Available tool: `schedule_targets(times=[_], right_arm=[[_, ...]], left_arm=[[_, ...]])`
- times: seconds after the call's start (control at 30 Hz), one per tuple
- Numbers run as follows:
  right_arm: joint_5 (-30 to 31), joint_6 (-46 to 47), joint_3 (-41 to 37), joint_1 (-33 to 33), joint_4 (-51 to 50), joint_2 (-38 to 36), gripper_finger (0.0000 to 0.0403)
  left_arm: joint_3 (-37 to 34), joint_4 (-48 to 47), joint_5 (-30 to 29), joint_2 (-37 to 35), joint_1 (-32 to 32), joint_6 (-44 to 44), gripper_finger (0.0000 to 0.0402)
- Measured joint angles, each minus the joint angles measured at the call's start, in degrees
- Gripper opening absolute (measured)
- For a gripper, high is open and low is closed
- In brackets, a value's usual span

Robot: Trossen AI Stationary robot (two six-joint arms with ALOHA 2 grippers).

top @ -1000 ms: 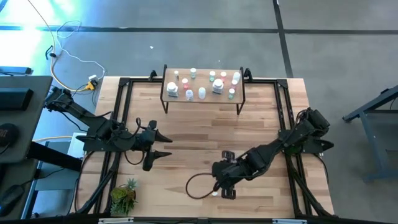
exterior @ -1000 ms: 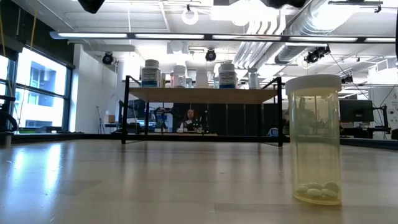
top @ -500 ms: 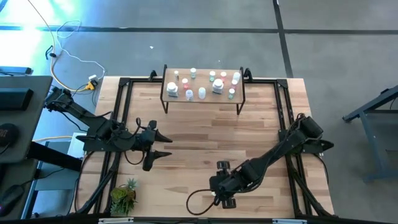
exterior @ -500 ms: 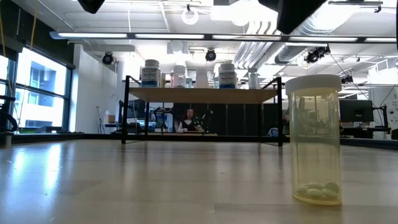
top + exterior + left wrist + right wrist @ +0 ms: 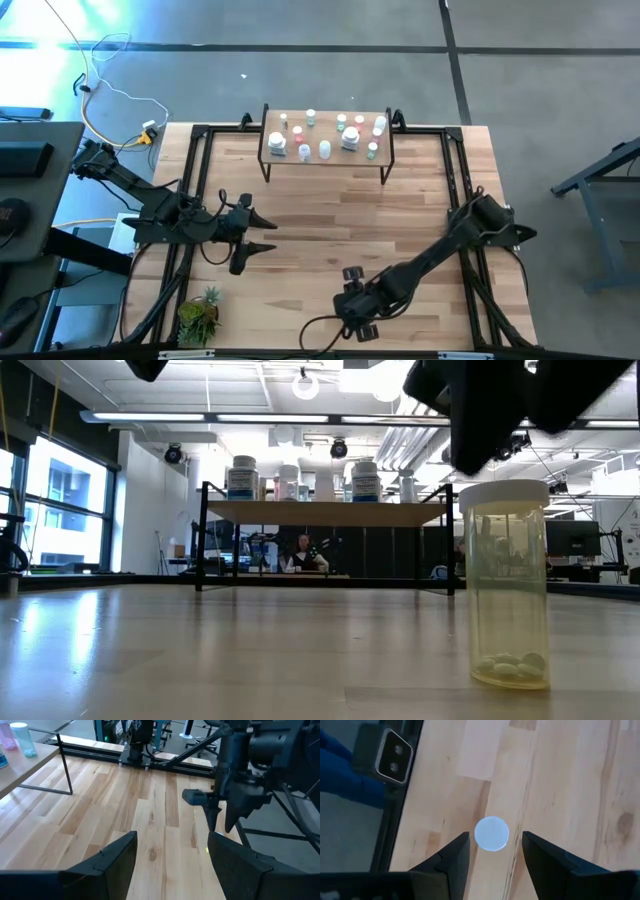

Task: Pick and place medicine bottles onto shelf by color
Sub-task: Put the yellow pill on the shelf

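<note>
Above clear vial (image 5: 504,585), right gripper (image 5: 491,852) fingers open.

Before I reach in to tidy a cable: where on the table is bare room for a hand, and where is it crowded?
Bare planks span the middle, between the shelf and both arms. The shelf top is crowded with medicine bottles. The near edge is busy: the right gripper, open, sits above a white-capped bottle, and a potted plant fills the corner below the open left gripper.

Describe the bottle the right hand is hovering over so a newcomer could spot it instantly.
On the wooden tabletop, look to the near edge, far from the shelf. A clear vial with a white cap stands there alone under the open right hand, a few pale pills at its bottom.
</note>
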Motion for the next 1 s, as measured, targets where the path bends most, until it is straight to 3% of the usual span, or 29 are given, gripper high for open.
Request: schedule_targets(times=[0.6,1.0], right_arm=[[-0.72,0.47,0.02,0.0,2.55,4.15,0.0169],[-0.76,3.54,0.02,-0.09,2.81,4.23,0.0092]], left_arm=[[0.04,0.0,0.01,0.0,0.0,0.01,0.0232],[0.04,-0.04,-0.02,0.0,0.0,0.01,0.0232]])
